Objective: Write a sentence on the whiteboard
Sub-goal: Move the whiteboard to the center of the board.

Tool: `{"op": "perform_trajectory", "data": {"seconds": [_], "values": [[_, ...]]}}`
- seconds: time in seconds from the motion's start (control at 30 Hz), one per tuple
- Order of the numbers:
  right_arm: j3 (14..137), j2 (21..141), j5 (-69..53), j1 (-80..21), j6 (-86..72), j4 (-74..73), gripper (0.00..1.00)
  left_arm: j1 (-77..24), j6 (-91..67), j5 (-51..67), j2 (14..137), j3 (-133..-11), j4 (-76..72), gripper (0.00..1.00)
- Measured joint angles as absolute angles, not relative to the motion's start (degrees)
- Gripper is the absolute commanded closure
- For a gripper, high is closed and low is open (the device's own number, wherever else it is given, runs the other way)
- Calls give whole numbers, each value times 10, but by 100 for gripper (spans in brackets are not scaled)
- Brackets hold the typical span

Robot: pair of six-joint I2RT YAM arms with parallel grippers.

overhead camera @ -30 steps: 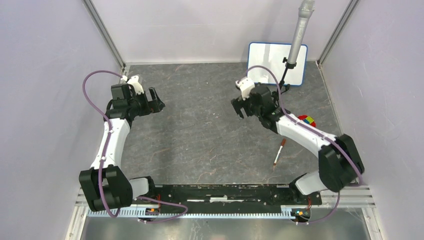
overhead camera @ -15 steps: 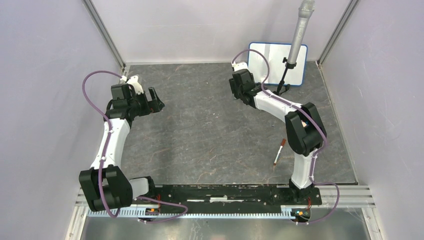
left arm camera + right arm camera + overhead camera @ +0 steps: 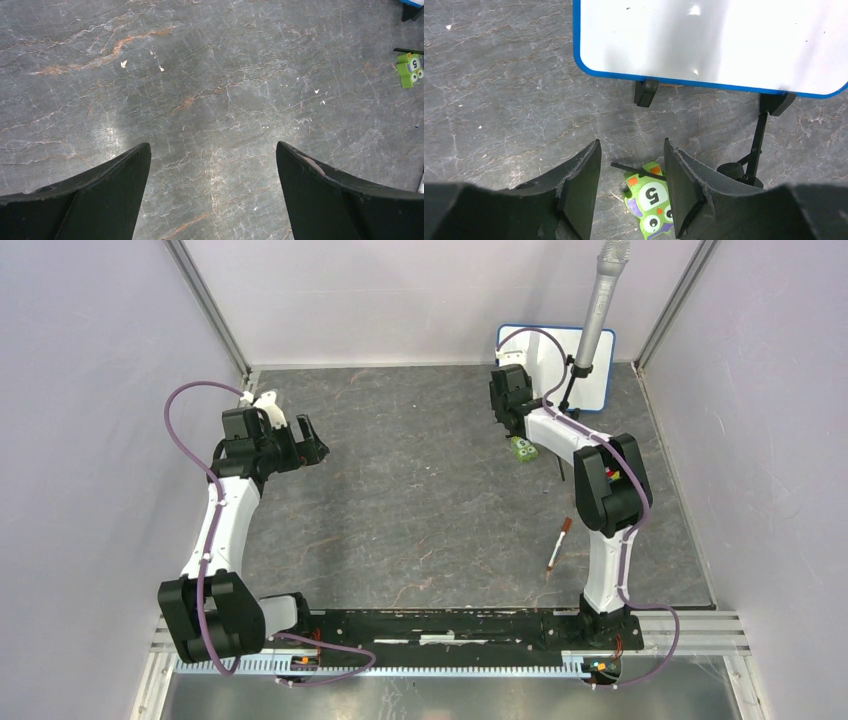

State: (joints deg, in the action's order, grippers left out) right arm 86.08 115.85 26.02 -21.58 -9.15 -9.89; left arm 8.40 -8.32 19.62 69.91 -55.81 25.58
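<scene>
The whiteboard (image 3: 553, 368) stands at the back right, white with a thin blue frame. Its face (image 3: 709, 42) is bare in the right wrist view, on black feet (image 3: 646, 93); the sentence is not in view. My right gripper (image 3: 510, 412) hangs just in front of the board's left part. Its jaws (image 3: 631, 143) are partly open with nothing between them. A green owl toy (image 3: 651, 200) lies on the floor below the jaws. Far to the left, my left gripper (image 3: 312, 440) is wide open (image 3: 212, 145) over bare floor. A marker (image 3: 558, 543) lies on the floor near the right arm.
A microphone on a black stand (image 3: 592, 315) rises in front of the whiteboard's right half, its base (image 3: 738, 171) close to my right fingers. The owl toy (image 3: 522, 448) sits left of the stand. Side walls close in the grey stone floor (image 3: 400, 490).
My right arm has moved farther back and a little lower, up to the whiteboard, and its jaws have narrowed. The owl toy has come into sight. The left arm has not moved.
</scene>
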Motion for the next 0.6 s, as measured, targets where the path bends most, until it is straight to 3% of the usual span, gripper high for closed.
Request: {"op": "perform_trajectory", "data": {"seconds": [0.6], "values": [[893, 1228, 270, -187, -85, -54, 48, 84, -83, 196, 691, -554, 256, 0]]}}
